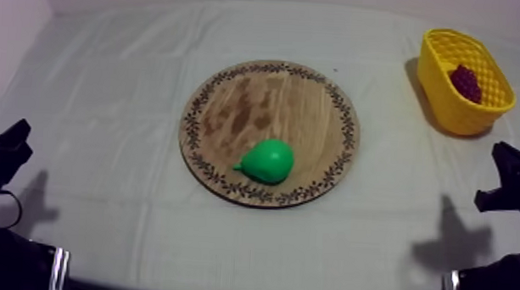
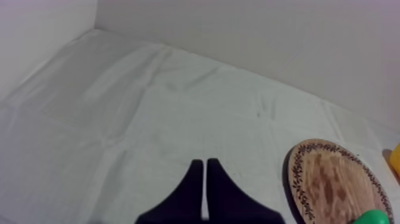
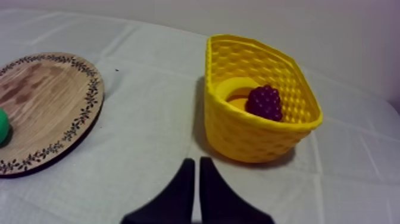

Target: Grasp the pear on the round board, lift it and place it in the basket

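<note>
A green pear (image 1: pixel 268 161) lies on its side on the near part of the round wooden board (image 1: pixel 257 104) in the middle of the table. The yellow basket (image 1: pixel 447 89) stands at the far right and holds a bunch of dark purple grapes (image 1: pixel 465 82). My left gripper (image 1: pixel 7 149) rests low at the left edge, far from the board; its fingers (image 2: pixel 203 179) lie together as a narrow wedge over bare cloth, with the board (image 2: pixel 333 184) and a sliver of the pear (image 2: pixel 375 217) beside them. My right gripper (image 3: pixel 196 173) is shut on nothing, just in front of the basket (image 3: pixel 238 128) with its grapes (image 3: pixel 263 102).
The grey-white cloth (image 1: pixel 104 105) covers the whole table. Walls rise behind the far edge and at the left. Open cloth lies between the board (image 3: pixel 47 101) and the basket.
</note>
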